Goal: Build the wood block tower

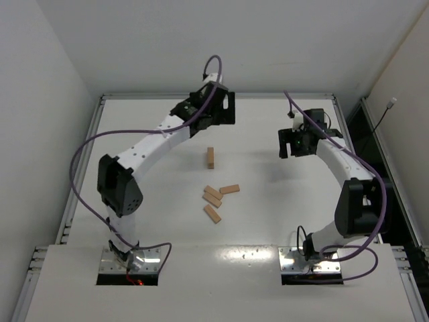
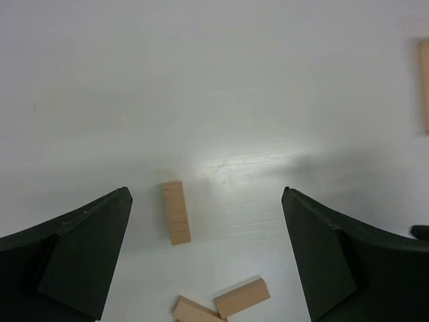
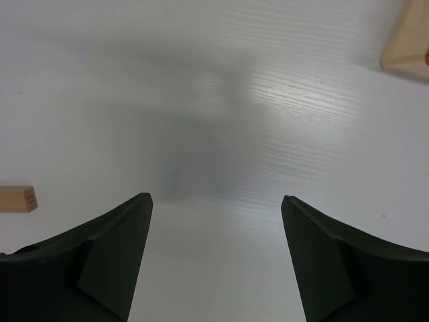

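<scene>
Fingers (image 2: 74,258) of my left gripper (image 2: 206,192) stand wide apart and hold nothing, and the right gripper (image 3: 216,197) is likewise spread, over bare white table (image 1: 268,221). Nearest the arm bases (image 1: 127,258), four small light-tan wooden bars (image 1: 212,213) lie flat and loose in a scattered cluster, two of them touching side by side. Just beyond them stands the tower (image 1: 210,157), a narrow stack of the same tan bars, apart from the loose ones and roughly midway between the arms. Faint lines across it in the left wrist view suggest a few layers, but I cannot count them. Farther back, the left gripper hovers past the tower, and the right hangs well off to its right. I judge the build begun but unfinished: the four loose bars are yet to be stacked.
</scene>
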Robot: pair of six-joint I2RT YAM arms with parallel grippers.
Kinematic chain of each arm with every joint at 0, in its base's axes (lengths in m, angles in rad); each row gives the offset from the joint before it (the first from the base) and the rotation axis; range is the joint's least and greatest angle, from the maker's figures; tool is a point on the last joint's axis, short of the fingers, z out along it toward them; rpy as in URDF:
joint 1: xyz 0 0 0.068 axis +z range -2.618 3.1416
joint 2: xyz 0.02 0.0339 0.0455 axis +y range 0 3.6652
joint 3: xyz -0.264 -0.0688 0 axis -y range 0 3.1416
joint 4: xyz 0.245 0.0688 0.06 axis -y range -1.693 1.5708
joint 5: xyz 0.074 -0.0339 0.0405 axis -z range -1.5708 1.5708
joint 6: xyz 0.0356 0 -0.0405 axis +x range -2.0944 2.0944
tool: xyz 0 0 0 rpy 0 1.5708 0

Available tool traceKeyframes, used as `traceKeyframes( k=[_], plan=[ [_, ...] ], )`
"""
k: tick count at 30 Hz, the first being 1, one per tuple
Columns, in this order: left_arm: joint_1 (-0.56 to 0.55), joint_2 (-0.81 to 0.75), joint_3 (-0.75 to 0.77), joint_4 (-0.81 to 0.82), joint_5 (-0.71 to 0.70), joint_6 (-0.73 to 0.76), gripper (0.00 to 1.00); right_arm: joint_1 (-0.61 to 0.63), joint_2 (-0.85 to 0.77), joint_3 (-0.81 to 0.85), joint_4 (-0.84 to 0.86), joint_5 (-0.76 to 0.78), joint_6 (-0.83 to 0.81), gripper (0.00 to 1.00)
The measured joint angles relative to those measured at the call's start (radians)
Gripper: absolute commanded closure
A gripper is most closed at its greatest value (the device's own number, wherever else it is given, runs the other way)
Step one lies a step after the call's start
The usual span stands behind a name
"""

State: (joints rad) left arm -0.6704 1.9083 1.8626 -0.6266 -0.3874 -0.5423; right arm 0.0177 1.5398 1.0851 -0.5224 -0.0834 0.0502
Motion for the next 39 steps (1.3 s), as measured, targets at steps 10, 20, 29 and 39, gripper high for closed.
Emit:
traceKeyframes(
  k=[10, 20, 29, 39],
  plan=[
    [0.343, -0.209, -0.025, 0.014, 0.019, 0.003, 0.01, 0.344, -0.056, -0.031, -0.053, -0.273, -0.35, 0.29],
    [0.69, -0.213, -0.214, 0.001, 0.317, 0.019, 0.01, 0.637, 0.153, 0.073, -0.294, -0.396, -0.775, 0.34],
    [0.731, -0.214, -0.256, 0.024, 0.475, 0.034, 0.01, 0.652, 0.338, 0.152, -0.362, -0.387, -0.944, 0.41],
    [0.743, -0.215, -0.285, 0.048, 0.546, 0.037, 0.01, 0.652, 0.373, 0.176, -0.299, -0.346, -0.962, 0.41]
  ],
)
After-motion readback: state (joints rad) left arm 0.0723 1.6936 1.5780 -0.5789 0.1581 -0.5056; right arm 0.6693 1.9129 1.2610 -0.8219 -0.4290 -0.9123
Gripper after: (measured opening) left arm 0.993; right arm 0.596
